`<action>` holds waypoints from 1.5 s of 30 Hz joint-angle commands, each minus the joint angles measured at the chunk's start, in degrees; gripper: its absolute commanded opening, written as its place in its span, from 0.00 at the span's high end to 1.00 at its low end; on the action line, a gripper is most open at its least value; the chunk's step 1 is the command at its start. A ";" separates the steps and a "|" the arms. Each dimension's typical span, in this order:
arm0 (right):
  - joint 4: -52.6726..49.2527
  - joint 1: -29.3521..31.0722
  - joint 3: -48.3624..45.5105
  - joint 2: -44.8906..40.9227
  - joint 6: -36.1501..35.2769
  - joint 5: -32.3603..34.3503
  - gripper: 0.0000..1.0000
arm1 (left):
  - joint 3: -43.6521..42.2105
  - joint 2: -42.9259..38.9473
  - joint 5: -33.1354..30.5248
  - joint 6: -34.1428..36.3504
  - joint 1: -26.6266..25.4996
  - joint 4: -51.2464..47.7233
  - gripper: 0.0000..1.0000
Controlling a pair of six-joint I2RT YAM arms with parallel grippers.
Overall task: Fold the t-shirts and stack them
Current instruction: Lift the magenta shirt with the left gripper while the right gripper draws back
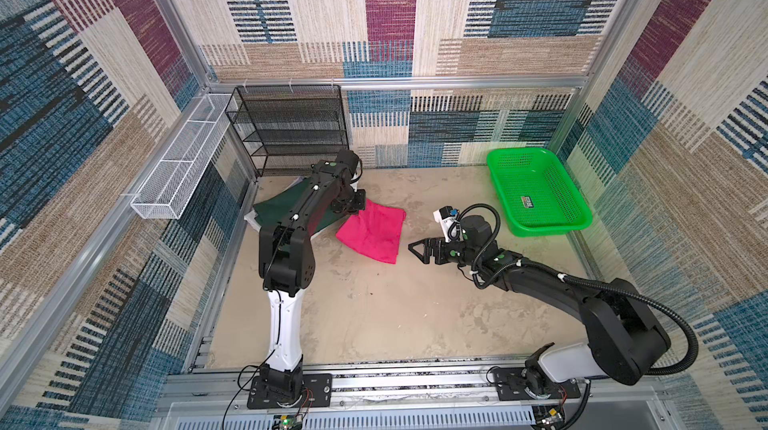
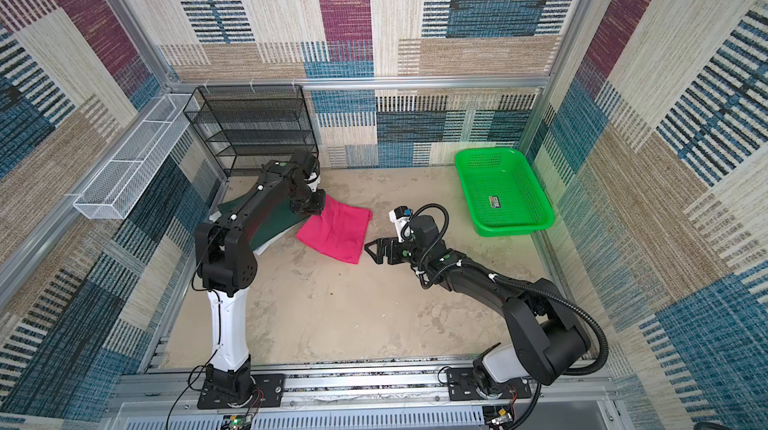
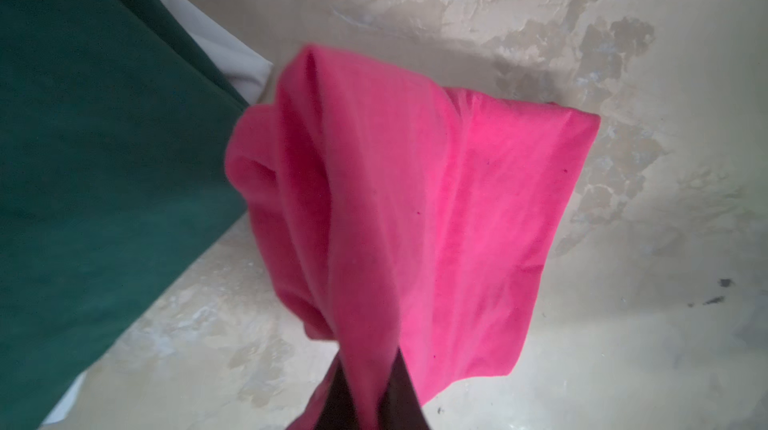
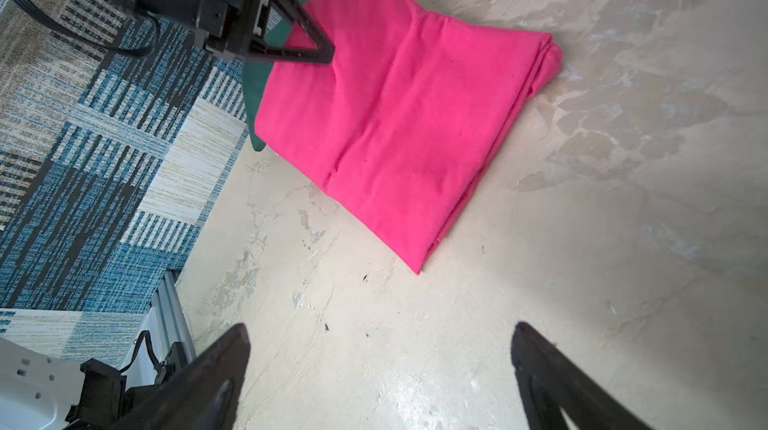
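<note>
On the bench (image 1: 374, 316), the dark green t-shirt (image 1: 274, 208) is spread over what seems a white t-shirt (image 3: 232, 58), the folded pink t-shirt (image 1: 374, 230) is held up by one corner beside it in the clenched left hand (image 1: 352, 210), and the right hand (image 1: 417, 250) is seen released nearby, clear of the cloth.

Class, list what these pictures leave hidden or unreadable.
The white t-shirts: count unknown; the dark green t-shirt and left arm cover them in both top views.
The pink t-shirt: no neck label shows in any view.
The left gripper: fingers cut off by the wrist frame's edge, cloth between them.
The green basket sticker: too small to read.
</note>
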 commanded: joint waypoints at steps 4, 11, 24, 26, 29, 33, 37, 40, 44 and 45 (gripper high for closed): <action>1.27 0.02 0.22 0.32 0.40 -0.85 0.01 | 12.36 4.43 -8.89 5.39 0.28 -9.03 1.00; 1.27 0.02 0.46 1.68 0.47 -1.54 0.01 | 25.15 9.29 -11.50 7.44 2.52 -14.25 1.00; 2.01 0.02 1.43 3.79 0.31 -2.83 0.01 | 25.52 6.23 -11.13 9.61 7.12 -12.57 1.00; 2.53 0.02 1.36 3.93 0.47 -3.61 0.01 | 25.58 5.86 -10.51 9.59 7.87 -12.15 1.00; 3.31 0.02 1.26 4.17 0.79 -4.54 0.01 | 25.80 5.90 -8.54 9.50 8.85 -11.39 1.00; 3.03 0.02 1.94 5.31 0.66 -5.45 0.01 | 27.41 6.74 -6.92 9.45 10.26 -11.92 1.00; 2.17 0.02 3.36 7.12 0.35 -6.13 0.01 | 27.87 6.15 -6.48 9.60 11.53 -11.72 1.00; 2.47 0.02 3.81 7.25 0.68 -6.22 0.01 | 27.86 5.11 -5.90 9.76 12.92 -11.05 1.00; 2.41 0.02 3.56 6.64 1.07 -5.98 0.01 | 27.78 4.27 -4.20 9.37 15.37 -9.72 1.00; 2.24 0.02 3.39 6.45 1.01 -5.79 0.01 | 27.73 4.34 -3.63 9.17 15.95 -9.39 1.00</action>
